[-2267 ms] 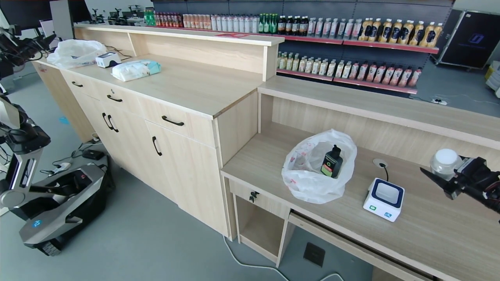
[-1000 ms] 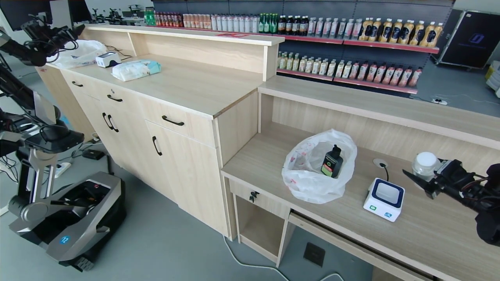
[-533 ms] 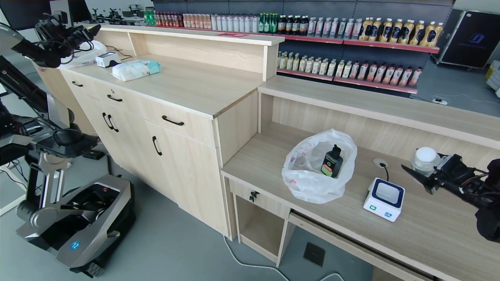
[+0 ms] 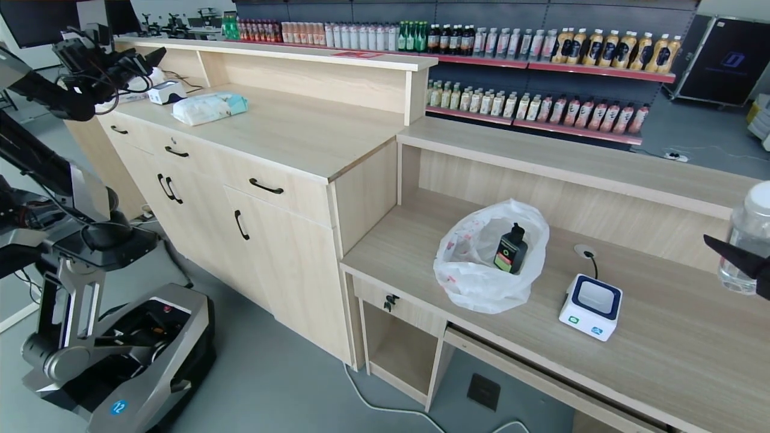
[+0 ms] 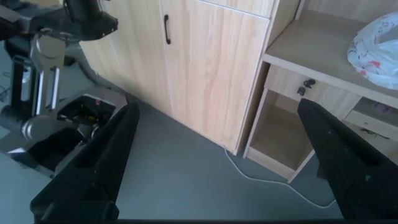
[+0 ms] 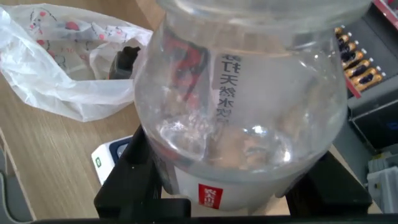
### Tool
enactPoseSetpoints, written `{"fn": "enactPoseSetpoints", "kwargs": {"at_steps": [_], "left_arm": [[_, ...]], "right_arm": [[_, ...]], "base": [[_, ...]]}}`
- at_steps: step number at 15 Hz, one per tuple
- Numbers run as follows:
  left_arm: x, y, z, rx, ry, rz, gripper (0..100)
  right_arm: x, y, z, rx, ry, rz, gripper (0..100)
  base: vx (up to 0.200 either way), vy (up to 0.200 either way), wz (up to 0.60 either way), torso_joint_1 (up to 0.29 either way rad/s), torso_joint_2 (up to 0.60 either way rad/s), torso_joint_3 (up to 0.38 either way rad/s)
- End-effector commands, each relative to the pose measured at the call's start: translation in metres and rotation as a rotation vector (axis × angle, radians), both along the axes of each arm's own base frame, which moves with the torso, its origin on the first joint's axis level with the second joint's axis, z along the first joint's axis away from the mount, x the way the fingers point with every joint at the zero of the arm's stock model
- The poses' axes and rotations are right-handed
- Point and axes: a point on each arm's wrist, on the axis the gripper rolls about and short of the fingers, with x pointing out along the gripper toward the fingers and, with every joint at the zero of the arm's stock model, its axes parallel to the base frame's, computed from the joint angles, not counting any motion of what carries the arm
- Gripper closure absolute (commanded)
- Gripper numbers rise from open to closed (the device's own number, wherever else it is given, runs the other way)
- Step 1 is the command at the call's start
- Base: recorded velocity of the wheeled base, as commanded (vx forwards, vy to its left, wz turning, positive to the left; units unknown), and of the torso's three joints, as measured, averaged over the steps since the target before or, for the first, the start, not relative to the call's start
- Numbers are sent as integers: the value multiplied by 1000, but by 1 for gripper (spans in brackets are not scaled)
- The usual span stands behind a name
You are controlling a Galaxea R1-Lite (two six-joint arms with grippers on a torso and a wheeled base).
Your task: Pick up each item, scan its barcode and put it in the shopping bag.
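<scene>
Clear plastic with a white cap: one bottle (image 6: 242, 106), upright, gripped low on its body by my right claw (image 6: 230, 193), whose black fingers are closed against its two sides. I hold it raised above the table (image 4: 662, 355) at the far right edge of the head view, well apart from everything else there. Item two: white scanner (image 4: 592, 307) with a dark blue window frame, standing on the table to the left of the held bottle, its cable running to a grommet behind it. Item three: white shopping bag (image 4: 481, 264) with red print, mouth open, sitting on the table just to the left of the scanner. Inside it stands one dark container (image 4: 511, 249) with a green and red label. Item four: my left claw (image 5: 217, 162), fingers spread wide and holding nothing, hanging over the grey floor (image 5: 186, 180) in front of the wooden cabinet (image 5: 211, 56). Further out: a raised counter (image 4: 289, 132) carrying a tissue pack (image 4: 207, 108), and behind the table, shelves (image 4: 541, 63) stocked with rows of drink bottles.
</scene>
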Motion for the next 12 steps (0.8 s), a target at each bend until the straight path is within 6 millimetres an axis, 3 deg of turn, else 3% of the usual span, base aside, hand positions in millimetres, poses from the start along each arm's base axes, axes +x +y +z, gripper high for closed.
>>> {"fn": "enactPoseSetpoints", "kwargs": {"at_steps": [1, 2, 8, 12], "left_arm": [[0, 0, 0, 0, 0, 1, 0], [0, 0, 0, 0, 0, 0, 0], [0, 0, 0, -1, 0, 1, 0], [0, 0, 0, 0, 0, 1, 0]], "right_arm": [[-28, 9, 17, -20, -54, -40, 100], [-28, 9, 15, 11, -35, -40, 100], [-22, 13, 18, 183, -32, -152, 100], [-1, 11, -5, 430, 113, -143, 100]], "base": [[0, 0, 0, 0, 0, 0], [0, 0, 0, 0, 0, 0], [0, 0, 600, 2, 0, 0], [0, 0, 0, 0, 0, 0]]}}
